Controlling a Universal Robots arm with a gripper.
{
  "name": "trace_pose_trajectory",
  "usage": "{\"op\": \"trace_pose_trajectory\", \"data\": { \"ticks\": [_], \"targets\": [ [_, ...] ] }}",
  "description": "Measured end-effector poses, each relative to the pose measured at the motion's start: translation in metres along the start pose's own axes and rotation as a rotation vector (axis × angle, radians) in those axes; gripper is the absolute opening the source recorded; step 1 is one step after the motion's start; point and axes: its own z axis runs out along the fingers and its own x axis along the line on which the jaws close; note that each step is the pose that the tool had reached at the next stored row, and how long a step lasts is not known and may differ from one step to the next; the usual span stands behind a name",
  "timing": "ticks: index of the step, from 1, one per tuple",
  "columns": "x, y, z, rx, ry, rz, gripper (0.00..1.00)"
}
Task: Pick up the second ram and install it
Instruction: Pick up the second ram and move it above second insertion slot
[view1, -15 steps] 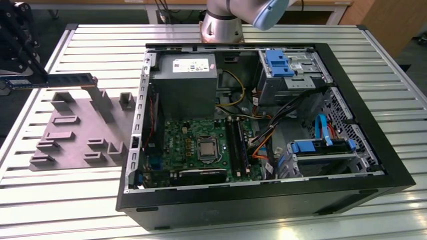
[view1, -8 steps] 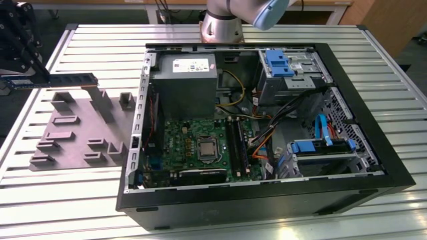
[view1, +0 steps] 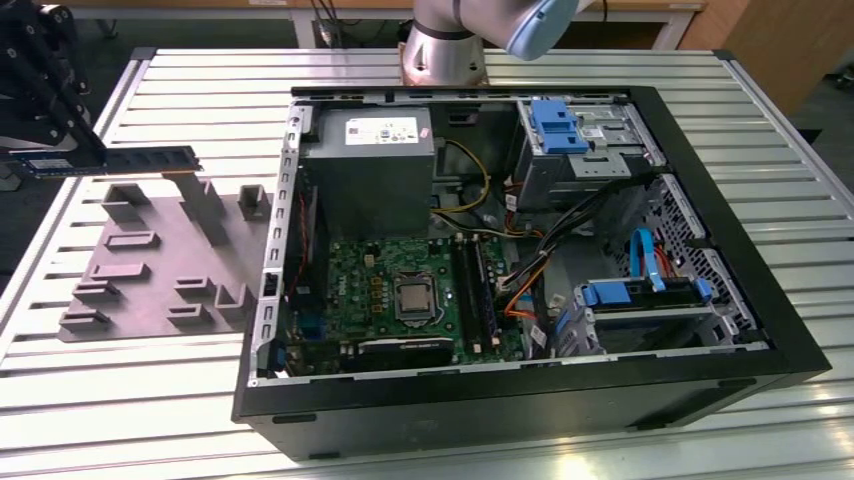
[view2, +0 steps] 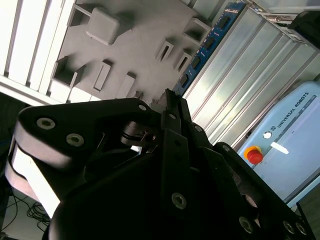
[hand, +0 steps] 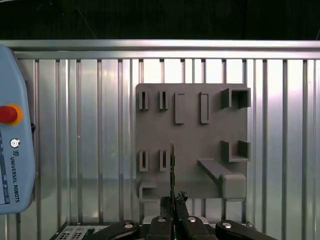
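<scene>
In the exterior view the gripper (view1: 60, 155) is cut off by the picture's left edge and the arm (view1: 447, 50) by its top, while in the second wrist view the gripper's body hides one end of the ram (view2: 210, 45) and part of the tray (view2: 140, 30).

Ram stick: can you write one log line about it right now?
gripper: shut on second ram | place: near grey tray | install: not done, ram outside computer case

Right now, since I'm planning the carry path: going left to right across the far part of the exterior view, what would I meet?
The gripper → the second ram it holds, sticking out toward the exterior view's right → power supply → blue-latched drive bay.
</scene>
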Motion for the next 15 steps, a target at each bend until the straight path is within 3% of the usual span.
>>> {"op": "trace_pose_trajectory", "data": {
  "ticks": [15],
  "targets": [
    [-0.0002,-0.0086,0.0002,0.0000,0.0000,0.000,0.14]
  ]
}}
